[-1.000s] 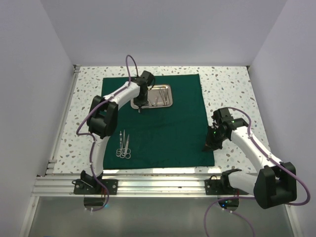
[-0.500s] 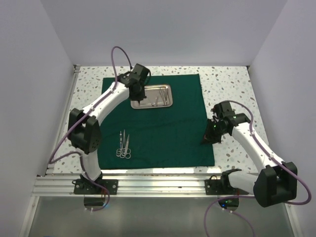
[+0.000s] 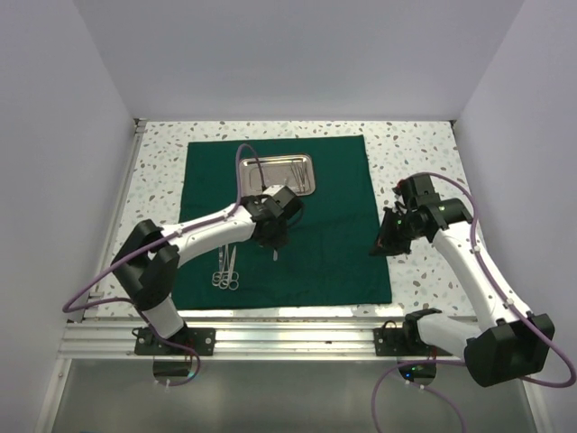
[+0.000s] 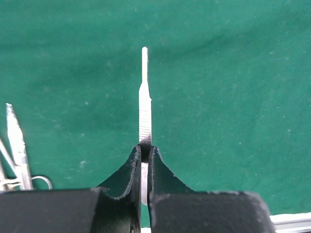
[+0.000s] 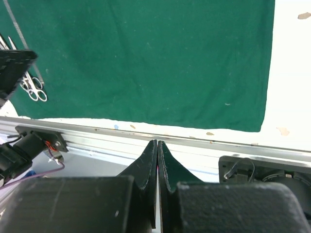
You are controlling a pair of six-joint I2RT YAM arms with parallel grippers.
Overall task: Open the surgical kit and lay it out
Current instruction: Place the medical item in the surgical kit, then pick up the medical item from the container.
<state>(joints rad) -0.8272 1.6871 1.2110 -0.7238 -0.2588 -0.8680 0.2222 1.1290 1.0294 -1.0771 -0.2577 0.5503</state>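
The dark green cloth lies spread flat on the table. The steel tray sits at its far edge with slim instruments inside. Three pairs of scissors or forceps lie on the near left of the cloth, also seen as the ring-handled ones and the same ones. My left gripper hangs over the middle of the cloth, shut on a slim flat silver instrument that points away from the fingers. My right gripper is shut and empty, at the cloth's right edge; the right wrist view shows the gripper over the near rail.
An aluminium rail runs along the near edge of the table, seen too as the rail. Speckled white tabletop shows around the cloth. White walls close in the left, right and far sides.
My left arm has swung from above the tray to the middle of the cloth, carrying the silver instrument. The right gripper has shifted slightly along the cloth's right edge.
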